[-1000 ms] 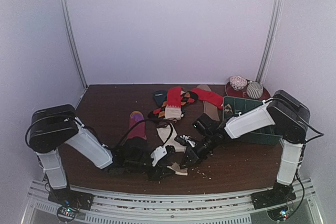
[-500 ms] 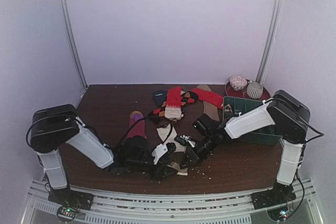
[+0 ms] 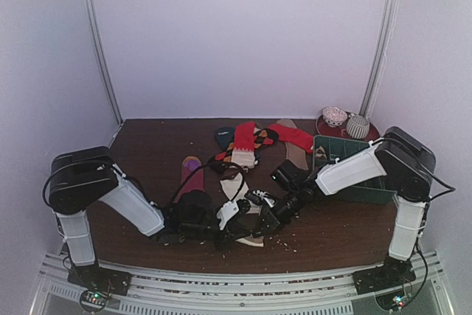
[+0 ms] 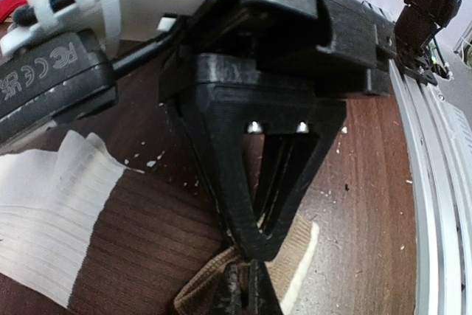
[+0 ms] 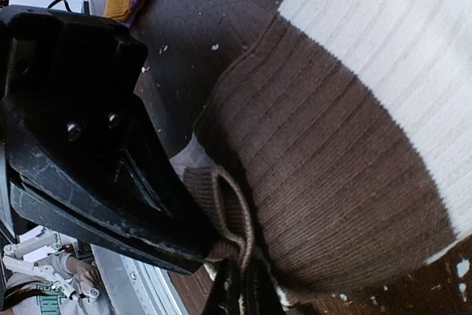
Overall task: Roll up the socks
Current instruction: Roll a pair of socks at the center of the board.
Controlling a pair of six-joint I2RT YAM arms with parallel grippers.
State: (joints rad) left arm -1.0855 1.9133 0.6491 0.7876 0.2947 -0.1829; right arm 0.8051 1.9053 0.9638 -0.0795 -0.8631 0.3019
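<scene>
A brown-and-white ribbed sock (image 3: 234, 187) lies near the table's front, and also shows in the left wrist view (image 4: 125, 234) and the right wrist view (image 5: 346, 175). Its tan cuff (image 4: 206, 285) is folded up at the near end. My left gripper (image 3: 230, 232) is low over the table, and its tips (image 4: 245, 294) are shut on this cuff. My right gripper (image 3: 258, 225) faces it tip to tip, its tips (image 5: 240, 296) shut on the same cuff fold (image 5: 232, 212). The two grippers almost touch.
A purple-and-pink sock (image 3: 191, 173) lies left of the grippers. Red socks (image 3: 245, 136), an argyle sock (image 3: 258, 140) and a dark sock (image 3: 223, 135) lie piled behind. A green bin (image 3: 352, 182) stands at the right, with a patterned bowl and a striped cup on a red plate (image 3: 328, 130) behind it.
My left arm has edged right and forward, closing on the right gripper. The sock's near end has bunched up between the two grippers. The right arm has barely moved.
</scene>
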